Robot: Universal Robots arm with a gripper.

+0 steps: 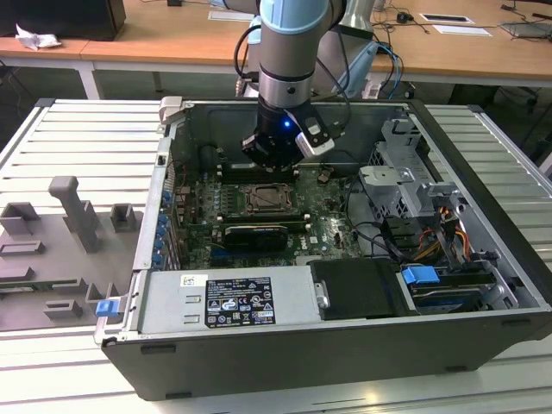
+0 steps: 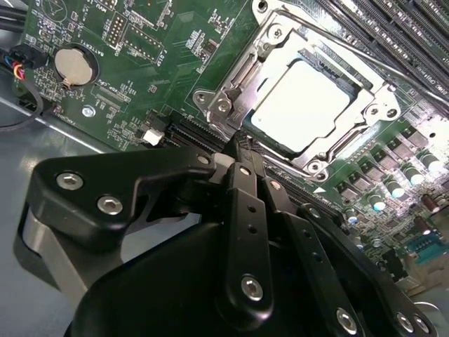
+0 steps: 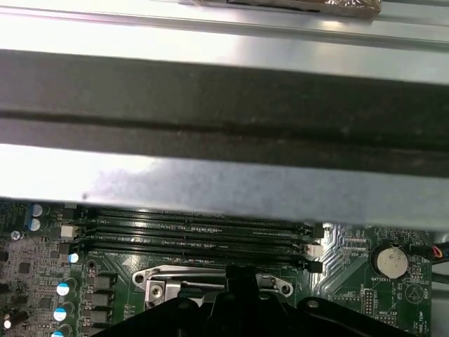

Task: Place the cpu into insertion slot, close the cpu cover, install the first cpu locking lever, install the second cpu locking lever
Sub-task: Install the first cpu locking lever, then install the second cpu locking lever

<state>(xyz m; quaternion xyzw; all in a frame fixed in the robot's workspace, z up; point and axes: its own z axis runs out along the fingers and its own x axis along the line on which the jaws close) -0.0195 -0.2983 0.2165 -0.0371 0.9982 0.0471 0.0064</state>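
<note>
Here the open computer case [image 1: 483, 185] lies on the ribbed worktop [image 1: 78, 147] with the green circuit board [image 1: 332, 220] inside it. The cpu [image 2: 305, 102] sits in the insertion slot [image 1: 266, 199], its pale face showing through the cpu cover [image 2: 277, 43], which lies flat over it. The pincer [image 2: 242, 144] hangs just over the slot's edge, fingers drawn together and holding nothing. Long black memory slots [image 3: 189, 235] run beside the slot.
</note>
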